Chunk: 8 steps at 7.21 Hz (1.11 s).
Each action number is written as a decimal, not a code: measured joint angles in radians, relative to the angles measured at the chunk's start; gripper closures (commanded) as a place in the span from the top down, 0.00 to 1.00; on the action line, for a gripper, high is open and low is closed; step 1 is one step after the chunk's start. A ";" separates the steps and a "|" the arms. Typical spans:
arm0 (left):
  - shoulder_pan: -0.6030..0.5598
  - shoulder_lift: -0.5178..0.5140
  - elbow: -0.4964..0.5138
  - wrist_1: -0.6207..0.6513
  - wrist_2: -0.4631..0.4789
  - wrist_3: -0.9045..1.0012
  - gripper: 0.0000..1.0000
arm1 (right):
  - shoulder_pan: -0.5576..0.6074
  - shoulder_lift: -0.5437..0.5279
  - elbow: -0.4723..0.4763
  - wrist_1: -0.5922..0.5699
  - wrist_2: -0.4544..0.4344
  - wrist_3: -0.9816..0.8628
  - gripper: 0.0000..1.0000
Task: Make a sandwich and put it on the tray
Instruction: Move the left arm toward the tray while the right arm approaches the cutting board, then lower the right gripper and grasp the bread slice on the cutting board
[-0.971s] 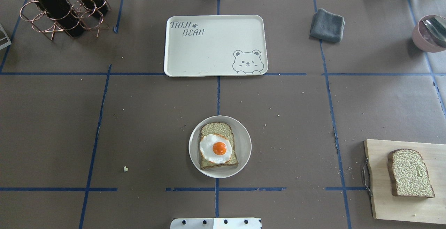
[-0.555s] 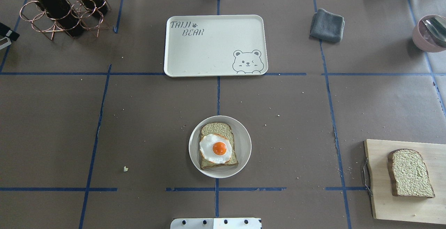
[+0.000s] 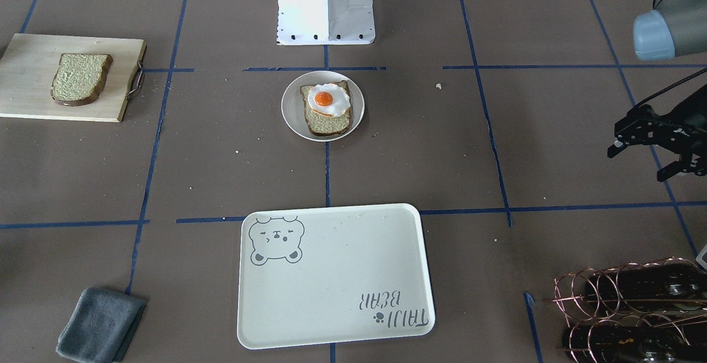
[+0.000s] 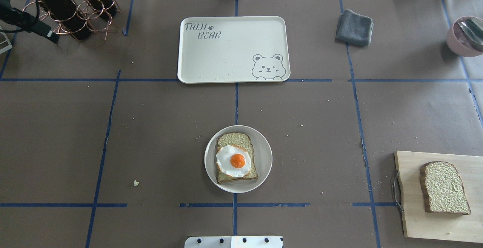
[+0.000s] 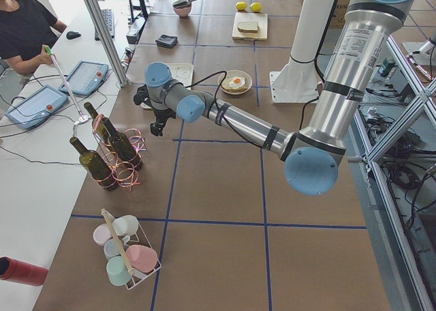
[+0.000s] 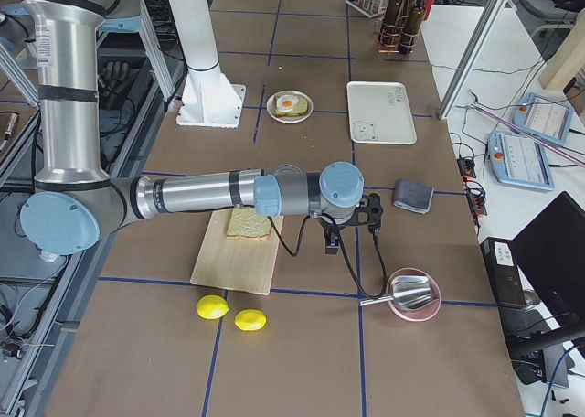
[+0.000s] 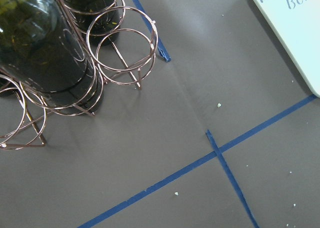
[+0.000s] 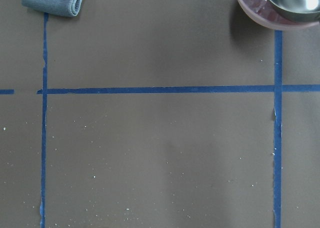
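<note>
A small white plate [image 4: 265, 156] sits at the table's front centre. It holds one bread slice [image 4: 234, 139] with a fried egg [image 4: 234, 160] on top, uncovered. A second bread slice [image 4: 444, 187] lies on the wooden cutting board [image 4: 415, 217] at the front right. The cream bear tray [image 4: 226, 51] lies bare at the back centre. My left gripper [image 3: 635, 164] hangs open and empty over the table's left side, beside the wine rack, far from the plate. My right gripper [image 6: 352, 227] shows only in the exterior right view, beyond the board; it is open and empty.
A copper wire rack with dark wine bottles [image 4: 68, 10] stands at the back left, close to my left gripper. A folded grey cloth [image 4: 354, 27] and a pink bowl with a metal spoon [image 4: 466, 36] are at the back right. Two lemons [image 6: 230, 313] lie past the board.
My left gripper has come into the overhead view from the left edge, moving right beside the wine rack. Plate, bread, egg and tray have not moved.
</note>
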 measured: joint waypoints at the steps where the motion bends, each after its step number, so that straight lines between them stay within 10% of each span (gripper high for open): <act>1: 0.057 -0.022 0.003 -0.011 0.000 -0.111 1.00 | -0.033 -0.019 0.002 0.092 -0.014 0.080 1.00; 5: 0.207 -0.058 0.003 -0.155 0.016 -0.387 1.00 | -0.177 -0.183 0.005 0.561 -0.091 0.430 1.00; 8: 0.233 -0.059 -0.005 -0.275 0.088 -0.579 1.00 | -0.304 -0.311 0.065 0.672 -0.149 0.581 1.00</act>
